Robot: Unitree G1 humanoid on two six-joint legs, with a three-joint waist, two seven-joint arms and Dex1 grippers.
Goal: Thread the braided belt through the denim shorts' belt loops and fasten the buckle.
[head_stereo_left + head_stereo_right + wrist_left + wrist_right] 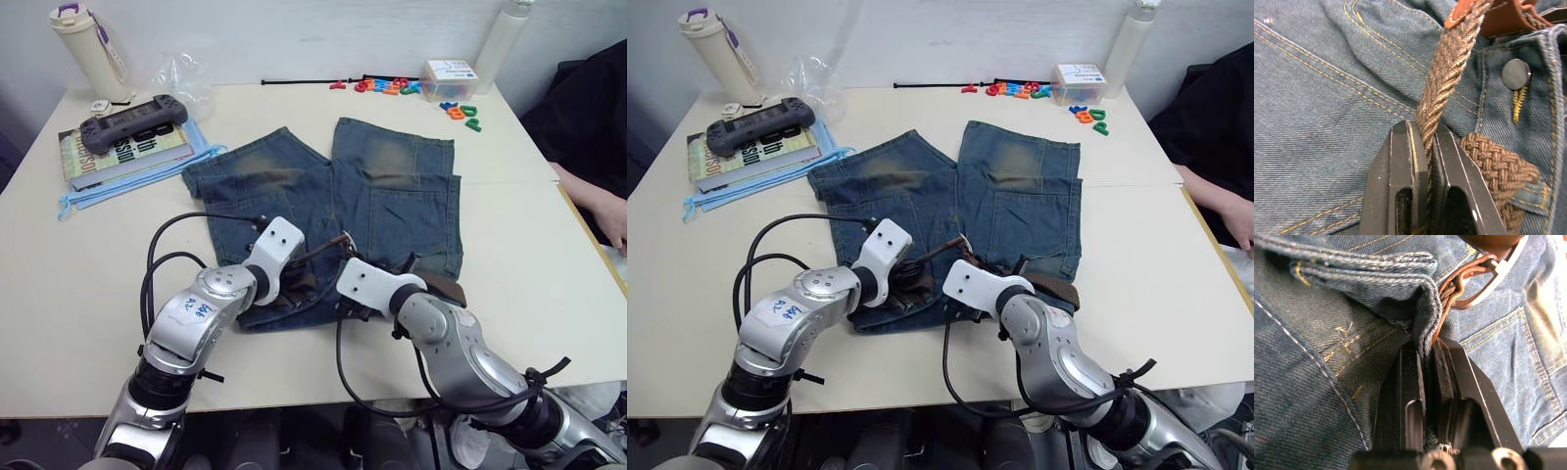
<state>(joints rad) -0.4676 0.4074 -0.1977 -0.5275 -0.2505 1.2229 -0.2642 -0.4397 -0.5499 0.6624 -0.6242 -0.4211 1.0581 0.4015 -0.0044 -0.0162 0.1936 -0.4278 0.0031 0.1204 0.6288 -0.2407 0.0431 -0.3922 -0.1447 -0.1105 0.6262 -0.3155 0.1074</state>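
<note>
The denim shorts (392,196) lie flat mid-table, waistband toward me. My left gripper (1425,142) is shut on the braided belt (1449,63), which runs up from its fingers to a reddish leather piece near the shorts' metal button (1515,73). Another stretch of the belt (1498,166) lies along the waistband beside that gripper. My right gripper (1425,345) is shut on a raised fold of denim at the waistband, with a brown leather strip pressed against it. The buckle (1493,279) sits just beyond that fold. Both grippers (299,279) (343,294) are near the waistband's middle. A brown belt end (441,286) shows at the waist's right.
A game controller (132,122) on books (127,157) and a bottle (90,49) stand at the far left. Coloured letters (392,86), a white box (449,78) and a white bottle (502,39) line the back. A person's arm (598,206) rests at the right edge.
</note>
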